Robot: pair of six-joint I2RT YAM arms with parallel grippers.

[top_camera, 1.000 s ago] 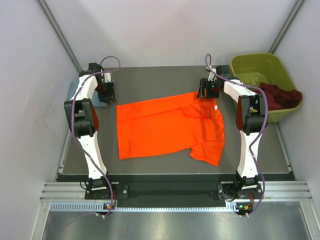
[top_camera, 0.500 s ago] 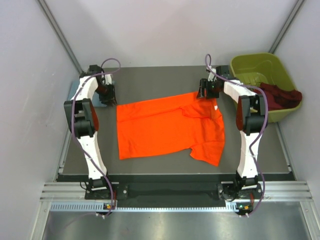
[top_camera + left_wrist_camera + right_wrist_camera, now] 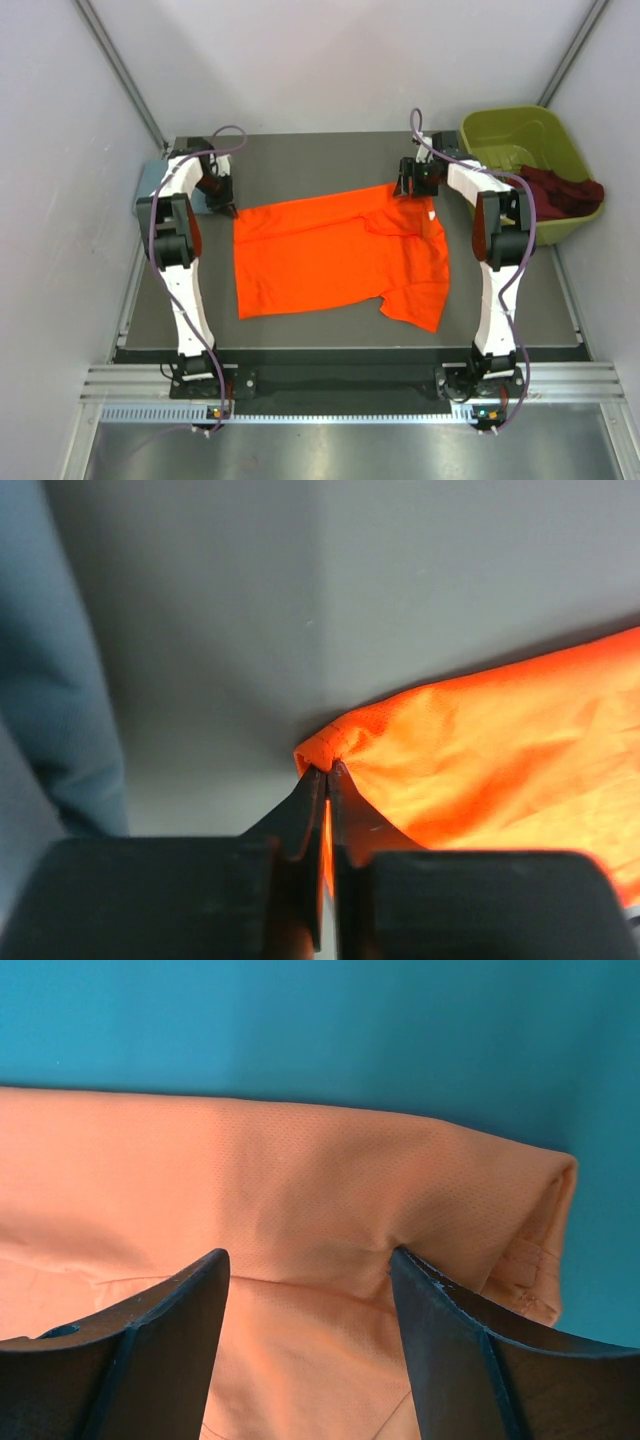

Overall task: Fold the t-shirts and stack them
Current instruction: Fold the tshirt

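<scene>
My left gripper pinches tight on the far-left corner of the orange shirt. My right gripper is spread wide over its far-right edge. The shirt lies flat on a grey table, white walls around, green bin at right.

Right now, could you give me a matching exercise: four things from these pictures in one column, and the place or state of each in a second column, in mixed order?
Things:
1. left end effector
2. right end effector
3. green bin
4. dark red garment

Places or states:
A. lies in the bin, partly over its rim
B. open above an edge of the orange t-shirt
C. shut on a corner of the orange t-shirt
D. stands at the far right of the top view

Pairs: 1-C, 2-B, 3-D, 4-A
</scene>
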